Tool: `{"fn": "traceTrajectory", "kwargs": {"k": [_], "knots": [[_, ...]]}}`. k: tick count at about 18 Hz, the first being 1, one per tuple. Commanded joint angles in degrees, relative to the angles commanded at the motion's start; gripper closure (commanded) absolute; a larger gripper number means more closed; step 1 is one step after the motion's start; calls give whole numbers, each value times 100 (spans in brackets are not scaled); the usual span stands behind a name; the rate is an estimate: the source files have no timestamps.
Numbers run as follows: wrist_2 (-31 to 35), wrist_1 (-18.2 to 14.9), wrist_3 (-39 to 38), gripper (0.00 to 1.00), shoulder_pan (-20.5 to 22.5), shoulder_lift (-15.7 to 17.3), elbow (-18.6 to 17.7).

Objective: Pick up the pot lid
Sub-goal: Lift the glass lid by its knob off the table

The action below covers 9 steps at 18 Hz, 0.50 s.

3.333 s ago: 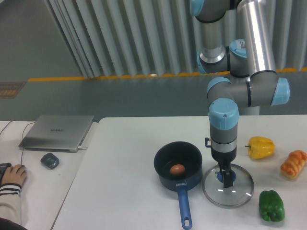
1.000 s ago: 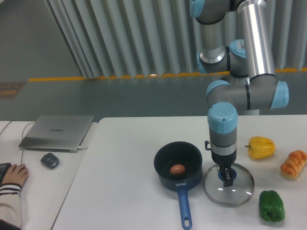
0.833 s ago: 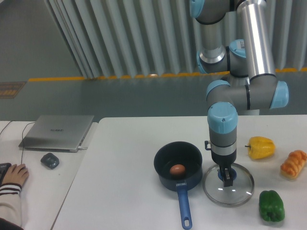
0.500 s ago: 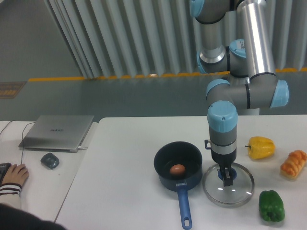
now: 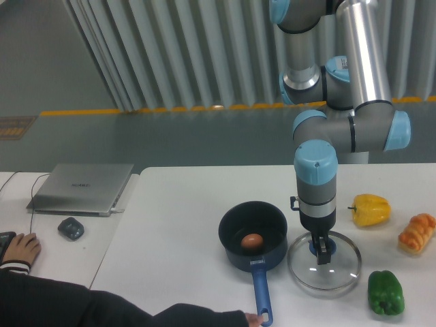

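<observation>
Presently, the grasp-and-lift step is judged to be in hand. The tool (image 5: 322,252) is narrow, apparently closed on the blue knob (image 5: 332,247) of the pot lid (image 5: 328,275), which is seen directly beneath it. Clearance from the bench (image 5: 184,238) cannot be confirmed. Near the tool, the pot's handle (image 5: 261,287) is met by a person's hand (image 5: 254,319). Next, a slow, straight raise is called for, with the rim held level.

The clear lid (image 5: 325,276) is flat beside the pot (image 5: 235,255).
</observation>
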Motion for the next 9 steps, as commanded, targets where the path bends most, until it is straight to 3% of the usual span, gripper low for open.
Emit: {"fn": "traceTrajectory", "kwargs": {"k": [9], "knots": [[0, -96, -88, 57, -44, 9, 114]]}}
